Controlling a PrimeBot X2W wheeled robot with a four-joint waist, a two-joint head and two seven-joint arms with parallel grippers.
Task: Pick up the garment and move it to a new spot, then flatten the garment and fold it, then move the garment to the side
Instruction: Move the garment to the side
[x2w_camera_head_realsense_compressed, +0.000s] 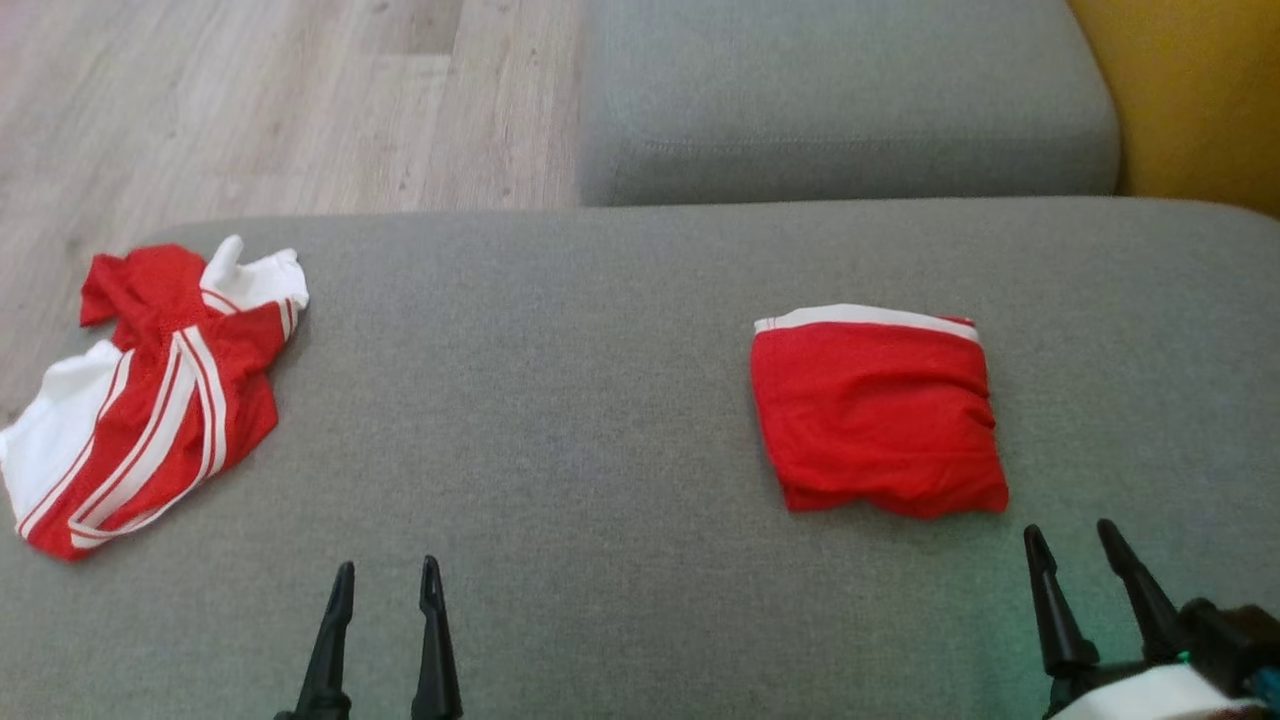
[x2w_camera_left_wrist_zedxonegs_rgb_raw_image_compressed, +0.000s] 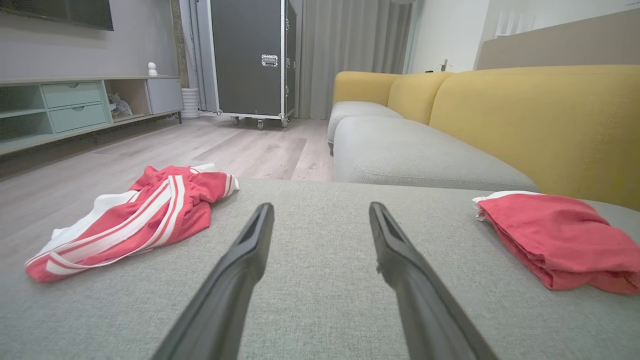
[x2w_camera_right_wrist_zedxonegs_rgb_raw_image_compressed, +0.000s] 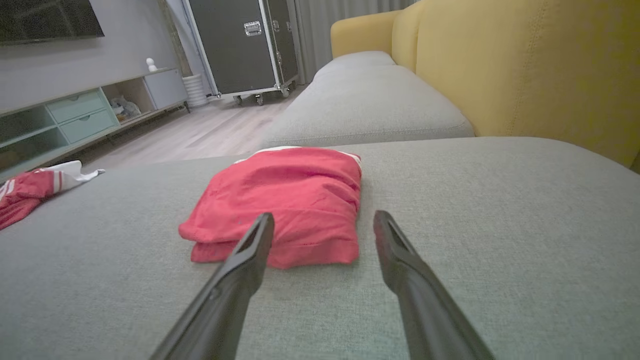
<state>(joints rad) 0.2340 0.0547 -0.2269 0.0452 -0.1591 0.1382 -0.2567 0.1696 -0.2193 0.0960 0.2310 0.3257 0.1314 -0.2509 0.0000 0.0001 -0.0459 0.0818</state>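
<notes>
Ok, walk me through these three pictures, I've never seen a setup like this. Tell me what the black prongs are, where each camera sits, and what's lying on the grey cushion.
The black prongs are the fingers of a two-armed robot's claws. The head view looks down from its head: the left claw sits at lower left, the right claw at lower right. The other two pictures come from cameras on each wrist, looking along that claw's own fingers. Both claws are open and hold nothing. On the grey fabric sofa cushion lie two garments: a crumpled red and white striped garment at the left, and a neatly folded red garment with a white edge at the right, just ahead of the right claw.
</notes>
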